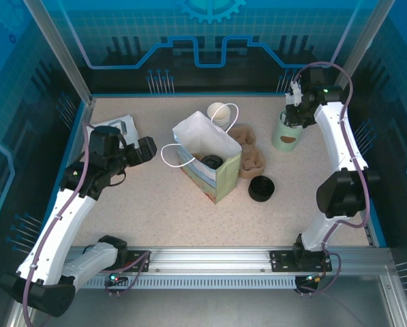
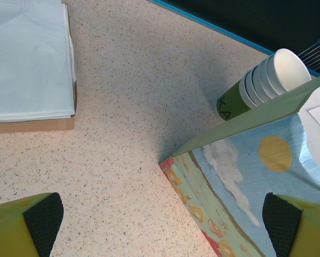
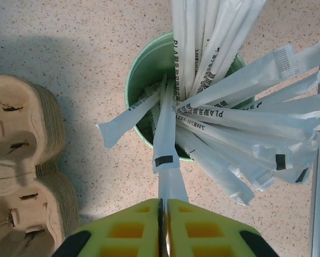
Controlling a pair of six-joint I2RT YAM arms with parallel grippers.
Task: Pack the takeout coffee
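Right pincer (image 3: pixel 164 211) pinches a wrapped straw (image 3: pixel 165 134) in the green cup (image 3: pixel 143 64); left pincer (image 2: pixel 162 219) gapes wide by the bag (image 2: pixel 240 171).

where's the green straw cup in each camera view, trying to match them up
top external: green straw cup at the right, toward the back.
right wrist: upper centre, above the right gripper, which is shut on a wrapped straw.
shared landmark: cardboard carrier stack, left of the cup in both.
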